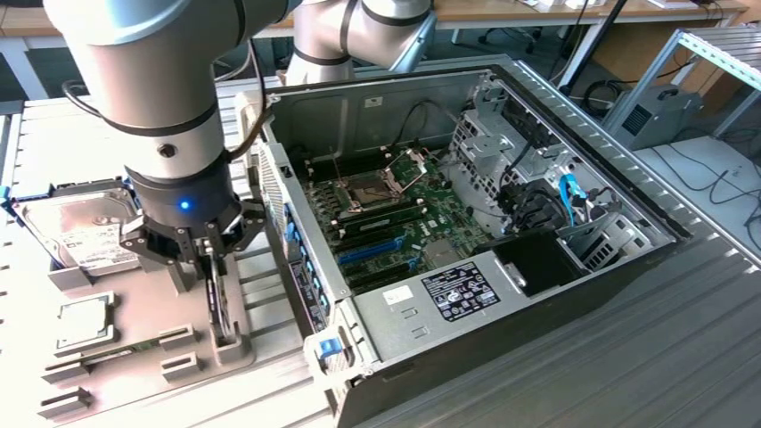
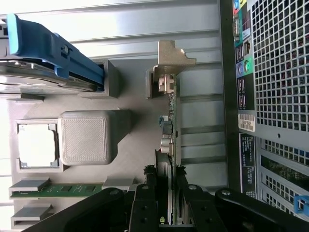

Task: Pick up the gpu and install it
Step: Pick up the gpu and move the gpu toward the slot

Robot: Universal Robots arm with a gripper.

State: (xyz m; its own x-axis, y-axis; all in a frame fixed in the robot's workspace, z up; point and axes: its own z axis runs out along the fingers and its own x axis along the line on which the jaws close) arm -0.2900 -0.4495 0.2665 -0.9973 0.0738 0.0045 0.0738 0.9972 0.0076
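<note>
The gpu point(image 1: 217, 299) is a thin dark card standing on edge in a grey holder point(image 1: 226, 343) on the fixture plate, at the exterior view's left of the open computer case point(image 1: 393, 312). In the wrist view the gpu point(image 2: 170, 121) runs away from the fingers to its silvery bracket point(image 2: 172, 59). My gripper point(image 1: 209, 260) hangs straight down over the card. Its black fingers point(image 2: 146, 200) press the card's near end from both sides, so the gripper point(image 2: 166, 200) is shut on it. The card still sits in the holder.
A silver hard drive point(image 1: 89, 232) in a blue caddy point(image 2: 58, 53), a square CPU chip point(image 1: 85, 321) and a green memory stick point(image 1: 113, 357) rest on the same plate. Inside the case lies the motherboard with blue slots point(image 1: 374, 254). The case's perforated back wall point(image 2: 275, 72) stands close beside the card.
</note>
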